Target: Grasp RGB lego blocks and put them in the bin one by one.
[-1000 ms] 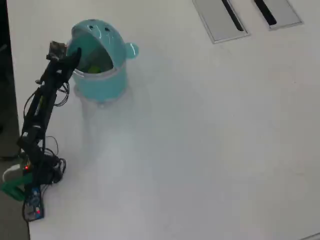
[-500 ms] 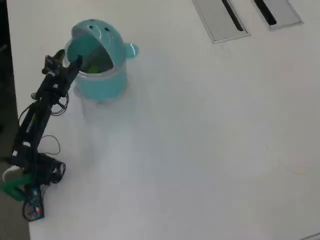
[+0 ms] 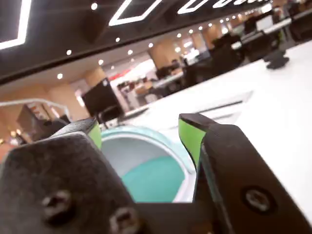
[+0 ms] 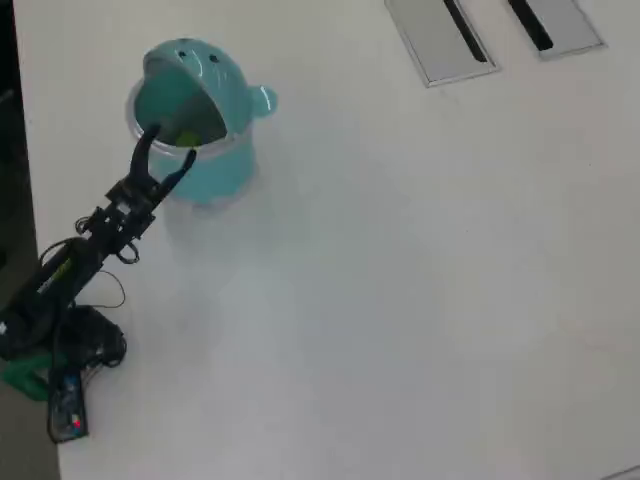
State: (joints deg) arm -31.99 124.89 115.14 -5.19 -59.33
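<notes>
The scene was looked down upon from high above by the overhead view, with the whole table (image 4: 420,300), the arm at the left edge and the bin (image 4: 200,120) taken in. From the wrist view, a low, close look was given forward between the gripper (image 3: 141,129) jaws. The bin (image 3: 146,165) and gripper (image 4: 168,142) were shared by both views.

I see only the bin (image 4: 200,130) near the table's (image 4: 400,300) far-left corner blocking my gripper (image 4: 170,142); grey panels (image 4: 490,30) lie flat at the far edge.

End effector (image 4: 168,142) empty, jaws spread apart.
</notes>
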